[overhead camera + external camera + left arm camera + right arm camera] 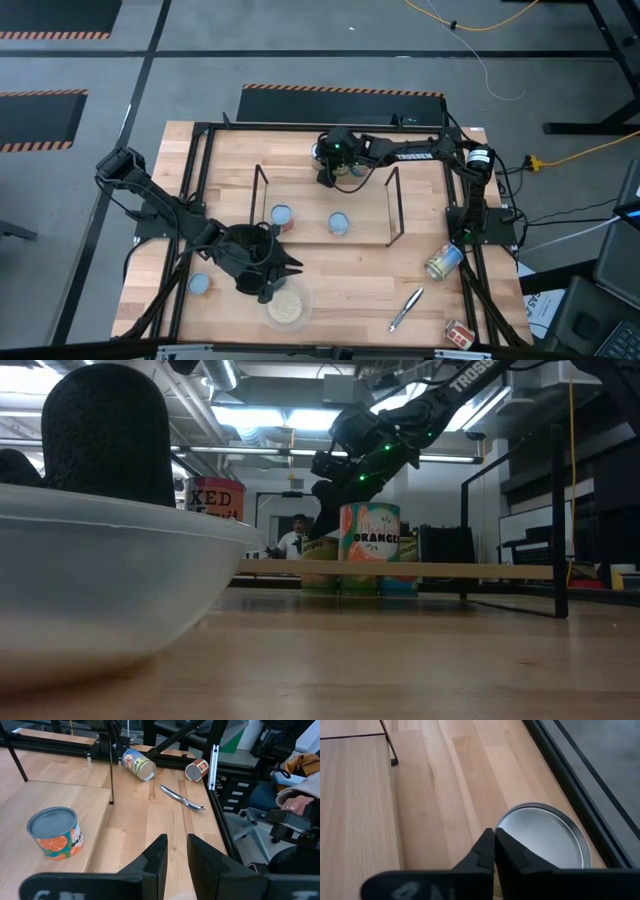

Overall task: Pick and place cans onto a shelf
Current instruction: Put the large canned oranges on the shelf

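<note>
My right gripper [494,840] is shut, low over the table's far edge behind the shelf [330,235]. Its fingertips are at the rim of a silvery-topped can [545,837] that stands upright on the table. In the low view that can [370,545] has an olive-green label, and others stand beside it. Two cans [282,215] [339,223] stand upright on the shelf's wooden board. My left gripper [177,855] hangs above the table's near left, open by a narrow gap, with nothing between its fingers. My right gripper comes slanting down from the table's right, its shut fingers [485,851] beside the can's near rim [501,826]. Nothing shows between the fingers. I cannot tell whether they touch the rim.
A clear bowl of pale grains [287,305] sits at the near edge below my left gripper. A pale-topped can [200,284] stands left of it. Two cans [443,262] [460,332] lie on their sides at the right, and a silver pen [405,308] lies left of them. A black frame [190,200] rings the tabletop.
</note>
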Controlling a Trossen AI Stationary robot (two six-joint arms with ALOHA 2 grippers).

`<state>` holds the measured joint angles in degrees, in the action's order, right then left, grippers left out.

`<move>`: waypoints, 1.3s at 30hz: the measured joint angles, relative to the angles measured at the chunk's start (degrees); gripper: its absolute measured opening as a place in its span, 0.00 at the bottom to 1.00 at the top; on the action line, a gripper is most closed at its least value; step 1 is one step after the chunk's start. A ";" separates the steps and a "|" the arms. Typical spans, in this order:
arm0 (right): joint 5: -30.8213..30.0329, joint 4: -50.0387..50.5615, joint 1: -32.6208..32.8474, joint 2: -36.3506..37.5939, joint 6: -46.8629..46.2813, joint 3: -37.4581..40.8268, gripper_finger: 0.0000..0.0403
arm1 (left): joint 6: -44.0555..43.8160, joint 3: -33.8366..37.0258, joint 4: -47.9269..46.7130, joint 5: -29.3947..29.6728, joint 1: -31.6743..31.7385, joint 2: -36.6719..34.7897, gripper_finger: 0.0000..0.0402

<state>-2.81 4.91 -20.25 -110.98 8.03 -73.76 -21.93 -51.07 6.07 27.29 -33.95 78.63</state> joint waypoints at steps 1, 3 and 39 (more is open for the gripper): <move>0.00 0.00 0.00 0.00 0.00 0.00 0.01 | 0.00 0.00 -0.02 0.00 0.02 0.00 0.17; -0.02 0.02 0.00 0.00 0.27 0.00 0.01 | -0.02 0.00 -0.02 0.00 0.02 0.00 0.17; 10.50 28.04 12.64 22.54 17.98 0.58 0.00 | 0.04 0.00 -0.02 -0.22 -0.11 -0.02 0.17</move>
<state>7.68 32.95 -7.61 -88.44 26.01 -73.18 -21.89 -51.07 6.04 27.07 -34.06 78.61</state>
